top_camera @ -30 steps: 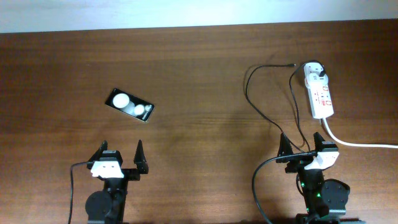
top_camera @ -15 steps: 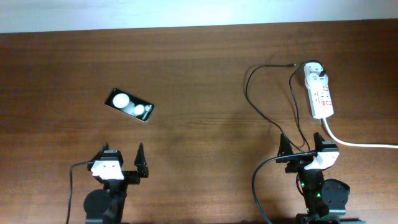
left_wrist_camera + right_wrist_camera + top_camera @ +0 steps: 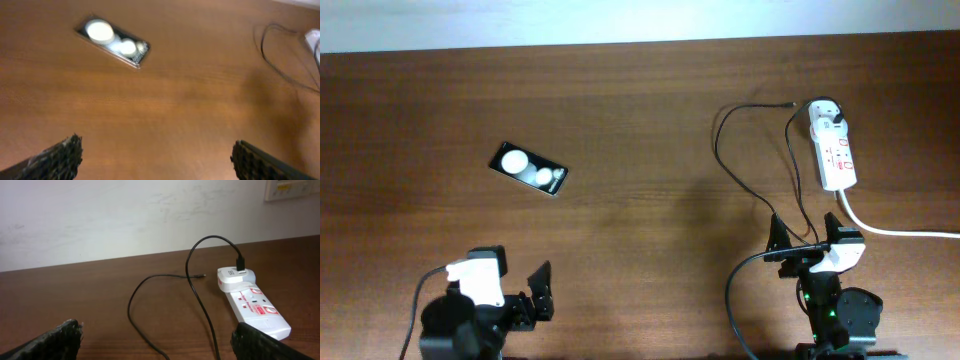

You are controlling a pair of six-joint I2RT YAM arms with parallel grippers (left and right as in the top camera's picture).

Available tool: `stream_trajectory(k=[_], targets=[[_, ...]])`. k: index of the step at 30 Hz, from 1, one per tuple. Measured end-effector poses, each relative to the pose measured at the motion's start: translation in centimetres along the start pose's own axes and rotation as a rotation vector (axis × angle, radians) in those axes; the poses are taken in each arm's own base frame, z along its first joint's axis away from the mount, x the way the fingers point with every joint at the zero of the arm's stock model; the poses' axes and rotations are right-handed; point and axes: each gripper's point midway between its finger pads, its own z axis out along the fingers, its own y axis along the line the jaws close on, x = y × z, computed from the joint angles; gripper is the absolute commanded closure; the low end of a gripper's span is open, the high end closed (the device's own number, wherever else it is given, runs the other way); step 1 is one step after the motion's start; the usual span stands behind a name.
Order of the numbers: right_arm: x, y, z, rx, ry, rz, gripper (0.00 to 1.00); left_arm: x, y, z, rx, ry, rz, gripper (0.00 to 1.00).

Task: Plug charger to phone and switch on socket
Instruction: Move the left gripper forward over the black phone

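Note:
The black phone lies flat on the table at the left, two white round shapes on its screen; it also shows in the left wrist view, far ahead of my left gripper. My left gripper is open and empty near the front edge. The white socket strip lies at the right, also in the right wrist view. The charger's black cable loops across the table, its adapter plugged into the strip's far end, its connector tip lying free. My right gripper is open and empty over the cable.
The socket's thick white cord runs off the right edge. A pale wall stands behind the table's far edge. Wooden tabletop lies between phone and cable.
My left arm has pulled back toward the front edge and turned, its gripper lower in the overhead view. The right arm, phone, cable and socket have not moved.

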Motion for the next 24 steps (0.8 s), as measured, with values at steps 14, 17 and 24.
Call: stream_trajectory(k=[14,17,24], targets=[[0.0,0.0,0.0,0.000,0.000,-0.001,0.01,2.8,-6.7,1.6,0.371,0.407,-0.151,0.00],[0.0,0.0,0.0,0.000,0.000,-0.001,0.01,2.4,-6.8,1.7,0.382,0.390,-0.156,0.00],[0.0,0.0,0.0,0.000,0.000,-0.001,0.01,3.1,-2.8,4.1,0.097,0.449,-0.338,0.06]])
